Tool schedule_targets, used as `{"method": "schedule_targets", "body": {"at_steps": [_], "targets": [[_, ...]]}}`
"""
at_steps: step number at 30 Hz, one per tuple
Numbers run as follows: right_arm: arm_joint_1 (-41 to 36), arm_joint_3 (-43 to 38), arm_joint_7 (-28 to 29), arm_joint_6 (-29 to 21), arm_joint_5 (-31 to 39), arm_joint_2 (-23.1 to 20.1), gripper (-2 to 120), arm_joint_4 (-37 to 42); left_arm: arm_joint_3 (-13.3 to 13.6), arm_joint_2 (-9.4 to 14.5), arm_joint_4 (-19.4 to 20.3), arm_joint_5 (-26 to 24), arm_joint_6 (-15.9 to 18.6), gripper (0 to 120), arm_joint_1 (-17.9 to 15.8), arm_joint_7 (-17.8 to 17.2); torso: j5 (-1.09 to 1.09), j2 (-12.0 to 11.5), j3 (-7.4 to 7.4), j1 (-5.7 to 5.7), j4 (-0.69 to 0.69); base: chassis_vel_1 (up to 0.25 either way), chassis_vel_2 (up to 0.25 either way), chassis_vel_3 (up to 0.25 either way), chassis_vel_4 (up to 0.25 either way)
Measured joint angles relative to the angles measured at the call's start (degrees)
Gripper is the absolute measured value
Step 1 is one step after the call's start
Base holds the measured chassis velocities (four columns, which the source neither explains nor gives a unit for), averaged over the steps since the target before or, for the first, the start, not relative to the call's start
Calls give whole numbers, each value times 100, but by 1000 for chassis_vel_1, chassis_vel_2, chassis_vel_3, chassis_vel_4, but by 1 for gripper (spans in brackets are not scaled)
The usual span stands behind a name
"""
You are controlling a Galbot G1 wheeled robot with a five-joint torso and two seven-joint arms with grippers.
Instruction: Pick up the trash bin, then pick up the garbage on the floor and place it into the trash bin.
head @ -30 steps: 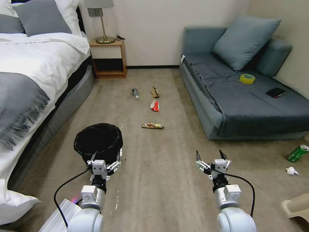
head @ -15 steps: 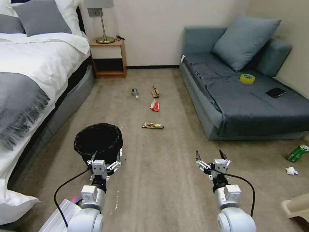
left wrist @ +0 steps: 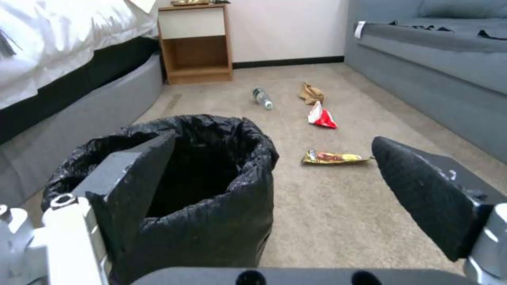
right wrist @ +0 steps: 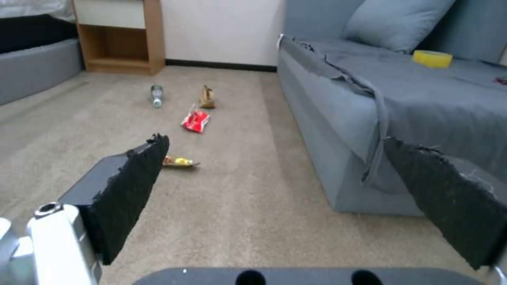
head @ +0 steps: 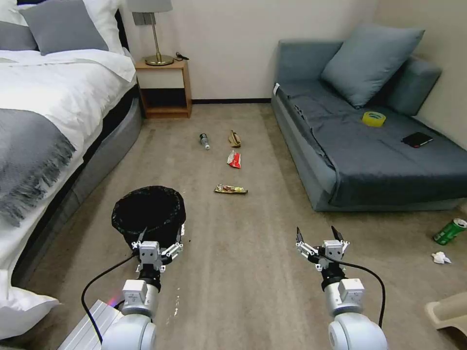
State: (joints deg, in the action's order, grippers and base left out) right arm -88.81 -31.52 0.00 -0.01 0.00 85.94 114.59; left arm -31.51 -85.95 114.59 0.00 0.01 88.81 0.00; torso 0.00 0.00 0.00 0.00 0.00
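The trash bin (head: 149,212), lined with a crinkly black bag, stands on the carpet at the near left (left wrist: 201,190). My left gripper (head: 161,235) is open just in front of its near rim, one finger over the rim. Garbage lies farther ahead on the floor: a yellow-brown snack wrapper (head: 231,189) (left wrist: 332,157) (right wrist: 178,161), a red-and-white wrapper (head: 234,159) (left wrist: 321,117) (right wrist: 195,120), a brown paper bag (head: 235,139) (left wrist: 311,93) (right wrist: 207,97) and a small clear bottle (head: 205,141) (left wrist: 262,97) (right wrist: 156,95). My right gripper (head: 316,236) hangs open over bare carpet, holding nothing.
A bed (head: 44,112) runs along the left and a grey sofa (head: 369,146) along the right, leaving a carpet aisle between. A nightstand (head: 164,87) stands at the far wall. A green can (head: 449,231) and a white paper wad (head: 440,257) lie at the right.
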Motion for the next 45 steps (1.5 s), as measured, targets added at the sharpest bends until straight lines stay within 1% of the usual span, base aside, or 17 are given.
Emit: {"method": "schedule_targets", "body": {"at_steps": [29, 32, 33, 35, 36, 37, 40, 41, 42, 43, 44, 45], "targets": [[0, 0, 0, 0, 0, 0, 100, 0, 0, 0, 0, 0, -1, 100, 0, 0, 0, 0, 0, 0, 0, 0, 0, 0, 0], [0, 29, 23, -5, -11, 10, 100, 31, -26, -2, 35, -9, 39, 100, 2, 1, 0, 0, 0, 0, 0, 0, 0, 0, 0], [0, 78, 80, -29, -45, 33, 100, 93, -57, -9, 91, -22, 105, 100, 6, 6, -1, 0, 0, 0, -1, 0, 0, 0, 0], [12, 476, 430, -208, -296, 222, 100, 576, -311, -57, 526, -114, 548, 100, 22, 15, 1, 0, 0, 0, 0, 0, 0, 0, 0], [14, 548, 497, -242, -345, 255, 100, 663, -373, -68, 622, -135, 656, 100, 27, 18, 1, 0, 0, 0, 0, 0, 0, 0, 0], [14, 548, 497, -242, -345, 255, 100, 663, -373, -68, 622, -135, 656, 100, 27, 18, 1, 0, 0, 0, 0, 0, 0, 0, 0], [33, 1163, 1061, -522, -727, 555, 100, 1419, -787, -153, 1323, -288, 1408, 100, 62, 51, -1, 0, 0, 0, 1, 0, 0, 0, 0], [33, 1163, 1061, -522, -727, 555, 100, 1419, -787, -153, 1323, -288, 1408, 100, 62, 51, -1, 0, 0, 0, 1, 0, 0, 0, 0], [56, 1205, 1185, -559, -685, 607, 100, 1547, -920, -170, 1527, -340, 1595, 100, 70, 62, -3, 0, -1, -1, 1, 0, 0, 0, 0], [56, 1219, 1214, -567, -634, 616, 100, 1574, -1041, -130, 1602, -375, 1612, 100, 71, 36, 0, 0, -1, 0, 0, 0, 0, 0, 0], [56, 1219, 1214, -567, -634, 616, 100, 1574, -1041, -130, 1602, -375, 1612, 100, 71, 36, 0, 0, -1, 0, 0, 0, 0, 0, 0], [56, 1220, 1242, -576, -577, 615, 100, 1587, -1126, -80, 1662, -404, 1611, 100, 72, -2, 0, 0, -1, 0, 1, 0, 0, 0, 0]]}}
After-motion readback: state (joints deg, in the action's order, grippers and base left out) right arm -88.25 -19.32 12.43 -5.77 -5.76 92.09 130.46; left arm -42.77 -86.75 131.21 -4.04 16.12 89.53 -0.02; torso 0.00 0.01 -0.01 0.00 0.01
